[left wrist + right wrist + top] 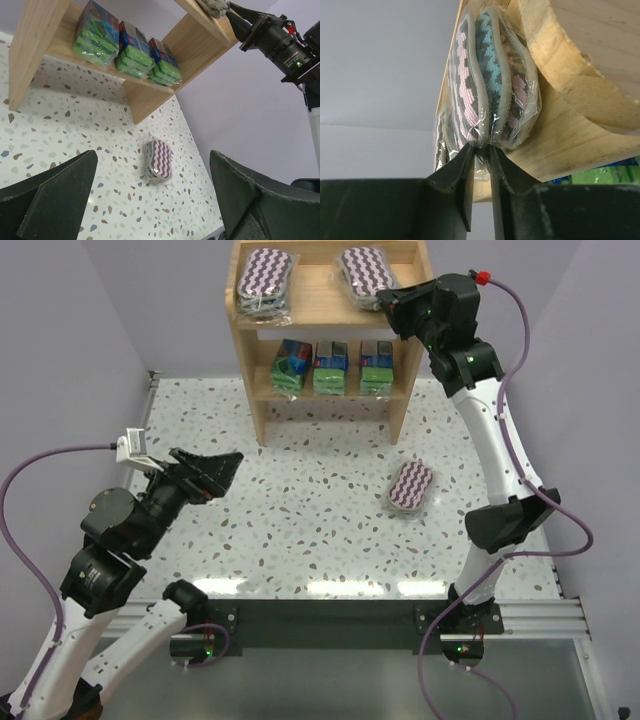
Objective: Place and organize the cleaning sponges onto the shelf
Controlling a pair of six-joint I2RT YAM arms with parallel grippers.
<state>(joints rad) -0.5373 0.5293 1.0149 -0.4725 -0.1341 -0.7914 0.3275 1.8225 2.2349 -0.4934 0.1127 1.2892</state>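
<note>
The wooden shelf [316, 286] stands at the back. Two oval purple-zigzag sponges lie on its top tier, one on the left [263, 280] and one on the right [365, 275]. Three green-and-blue packs [330, 367] stand in a row on the lower tier. A third oval sponge [410, 486] lies on the table and also shows in the left wrist view [159, 160]. My right gripper [388, 300] is at the top tier's right end, shut on the plastic wrap of the right oval sponge [487, 85]. My left gripper [228, 468] is open and empty, high over the table at the left.
The shelf's right side panel [580, 60] is right beside the held sponge. The right arm [280, 40] reaches up over the table's right side. Purple walls close in the left, right and back. A black rail [330, 615] runs along the near edge.
</note>
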